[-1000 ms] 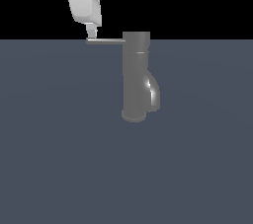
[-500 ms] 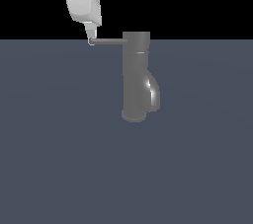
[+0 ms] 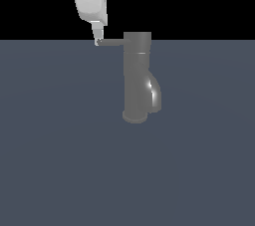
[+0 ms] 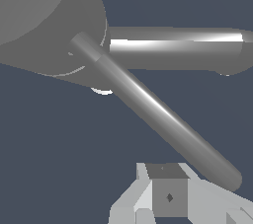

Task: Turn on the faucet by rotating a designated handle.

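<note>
On a flat slate-grey floor [image 3: 60, 160], the faucet [image 3: 137, 78] stands upright

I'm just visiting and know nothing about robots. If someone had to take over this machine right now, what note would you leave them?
Gripper: its fingertip sits at the free end of the handle, apparently touching it; I cannot tell whether it is open or shut.
Faucet: stands upright on the grey surface, spout bulging low toward the exterior view's right.
Handle: sticks out horizontally from the top cap toward the exterior view's left.
Done: the arm has reached the handle's tip.
Left: push the handle sideways so it swings around the cap. It has already turned part of the way.
</note>
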Robot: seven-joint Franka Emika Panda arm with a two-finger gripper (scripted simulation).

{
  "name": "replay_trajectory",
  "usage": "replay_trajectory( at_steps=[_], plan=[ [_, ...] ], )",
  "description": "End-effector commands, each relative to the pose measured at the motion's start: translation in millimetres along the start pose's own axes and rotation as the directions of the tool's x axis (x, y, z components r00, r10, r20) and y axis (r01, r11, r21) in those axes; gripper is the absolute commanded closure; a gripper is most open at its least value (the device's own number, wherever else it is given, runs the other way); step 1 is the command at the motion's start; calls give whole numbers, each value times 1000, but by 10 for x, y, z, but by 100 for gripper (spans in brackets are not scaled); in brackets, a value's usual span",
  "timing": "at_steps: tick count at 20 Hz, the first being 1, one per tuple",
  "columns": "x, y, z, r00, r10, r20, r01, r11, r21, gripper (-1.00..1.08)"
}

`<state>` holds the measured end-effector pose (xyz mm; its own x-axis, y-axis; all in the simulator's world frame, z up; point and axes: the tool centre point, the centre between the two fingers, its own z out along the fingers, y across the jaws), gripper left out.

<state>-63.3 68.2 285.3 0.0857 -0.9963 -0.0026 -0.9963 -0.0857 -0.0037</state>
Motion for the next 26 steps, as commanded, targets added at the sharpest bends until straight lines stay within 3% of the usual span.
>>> replay_trajectory(
  at_steps=[1,17,19,26],
  plan=[
    [153,71,-1,1000,15,-2,-15,1000,-2,108],
    [605,506,-5,1000,15,-2,-15,1000,-3,108],
    [527,464,-3,1000,5,-2,-5,1000,-2,108],
    [961,453,-4,1000,9,-2,-9,1000,-3,108]
  ],
)
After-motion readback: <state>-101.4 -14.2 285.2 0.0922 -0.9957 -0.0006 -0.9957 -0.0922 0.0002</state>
